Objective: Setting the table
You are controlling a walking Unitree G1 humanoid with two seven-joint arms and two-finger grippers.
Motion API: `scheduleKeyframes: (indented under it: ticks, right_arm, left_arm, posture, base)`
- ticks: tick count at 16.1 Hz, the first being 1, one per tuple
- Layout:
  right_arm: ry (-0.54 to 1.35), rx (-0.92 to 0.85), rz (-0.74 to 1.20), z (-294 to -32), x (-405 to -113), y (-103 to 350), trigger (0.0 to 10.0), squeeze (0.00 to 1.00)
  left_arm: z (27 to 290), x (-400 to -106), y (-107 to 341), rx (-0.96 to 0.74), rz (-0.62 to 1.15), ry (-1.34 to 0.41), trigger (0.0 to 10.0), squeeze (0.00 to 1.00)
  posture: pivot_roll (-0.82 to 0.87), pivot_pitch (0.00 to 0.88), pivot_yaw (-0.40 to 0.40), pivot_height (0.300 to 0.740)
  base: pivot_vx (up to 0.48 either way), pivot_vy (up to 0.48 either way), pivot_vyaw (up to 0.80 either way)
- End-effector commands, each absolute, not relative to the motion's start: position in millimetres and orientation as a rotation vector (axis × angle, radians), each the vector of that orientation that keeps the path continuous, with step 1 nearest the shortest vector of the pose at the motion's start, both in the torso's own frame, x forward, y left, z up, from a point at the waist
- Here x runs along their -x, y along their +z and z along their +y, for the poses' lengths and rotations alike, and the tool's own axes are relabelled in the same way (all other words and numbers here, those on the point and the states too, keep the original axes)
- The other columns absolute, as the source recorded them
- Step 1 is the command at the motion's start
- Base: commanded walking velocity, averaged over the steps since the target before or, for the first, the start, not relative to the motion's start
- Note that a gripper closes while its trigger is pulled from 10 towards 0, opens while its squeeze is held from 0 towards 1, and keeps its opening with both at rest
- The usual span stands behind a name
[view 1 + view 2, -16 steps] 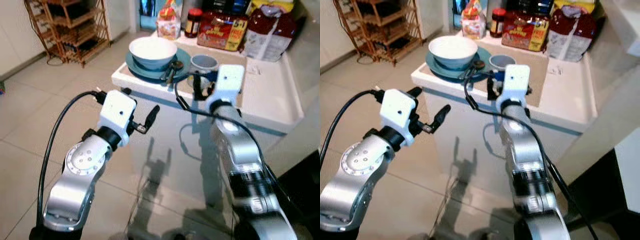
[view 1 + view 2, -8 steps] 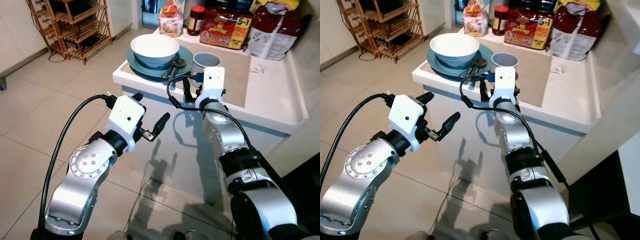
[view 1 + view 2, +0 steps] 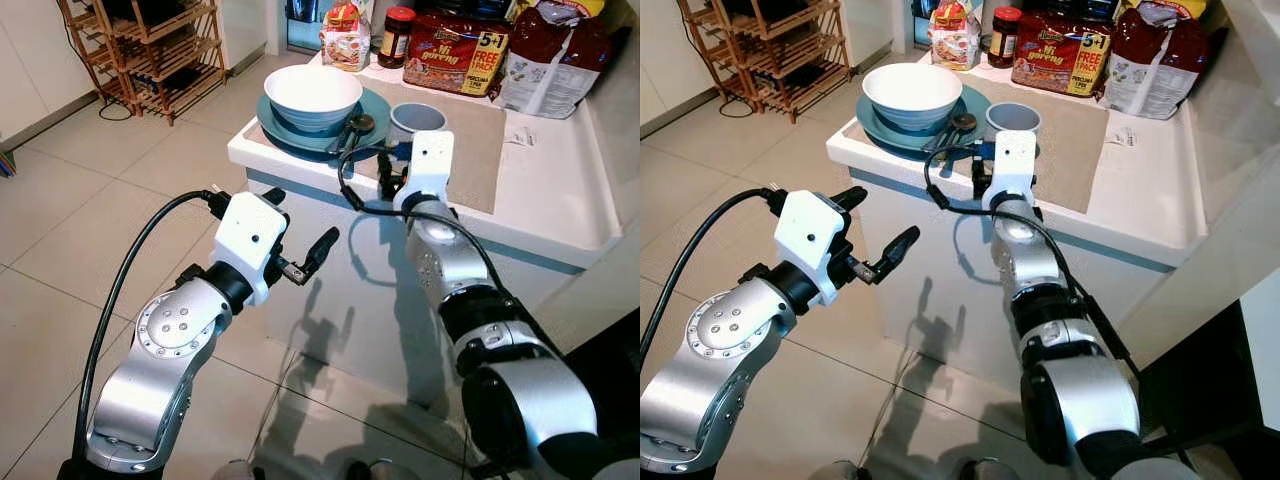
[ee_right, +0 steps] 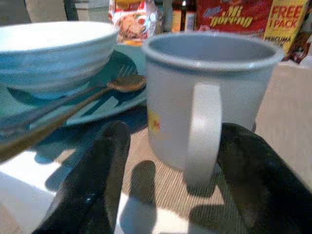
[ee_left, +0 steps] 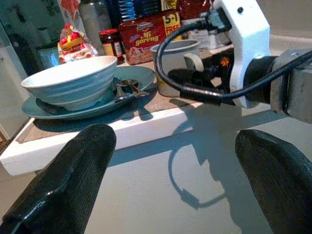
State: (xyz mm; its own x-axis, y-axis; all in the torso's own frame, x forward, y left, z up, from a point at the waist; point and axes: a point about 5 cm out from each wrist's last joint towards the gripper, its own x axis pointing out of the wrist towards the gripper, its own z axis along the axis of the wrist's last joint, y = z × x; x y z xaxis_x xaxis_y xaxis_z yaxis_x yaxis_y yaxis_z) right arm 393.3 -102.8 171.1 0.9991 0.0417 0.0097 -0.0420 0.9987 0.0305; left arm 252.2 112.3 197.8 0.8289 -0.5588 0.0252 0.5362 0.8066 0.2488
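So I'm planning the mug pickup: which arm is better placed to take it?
The right. Its end effector is open at the counter edge, fingers either side of the mug handle. The left end effector hangs open over the floor, short of the counter.

Tiled floor [image 3: 90,210], perhaps wooden rack [image 3: 150,50]

Your head cameras look down at the counter [image 3: 560,200] from above; your right wrist camera sits close behind the mug [image 4: 209,92], which your left wrist camera shares.

Bright, sharp frames (crisp arm shadows; wrist-view fingers [image 4: 102,180] blurred).
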Motion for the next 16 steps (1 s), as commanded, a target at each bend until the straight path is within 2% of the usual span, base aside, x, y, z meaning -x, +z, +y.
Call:
scheduleKeyframes:
  ticks: [1,16]
  right_arm:
    - [0.027,-0.051,-0.018,-105.6,-396.0,174.4,0.0,0.00]
    - [-0.009,-0.065,-0.026,-114.9,-403.2,177.9,0.0,0.00]
  left_arm:
    - [109.5,-248.9,199.3,-0.235,-0.103,-0.610,10.0,0.00]
    - [109.9,-251.6,200.6,-0.239,-0.108,-0.611,10.0,0.00]
  posture:
    - [0.06,0.067,-0.051,0.740]
    - [0.07,0.053,-0.045,0.740]
  base:
    - [0.000,0.000,0.00]
    - [0.000,0.000,0.00]
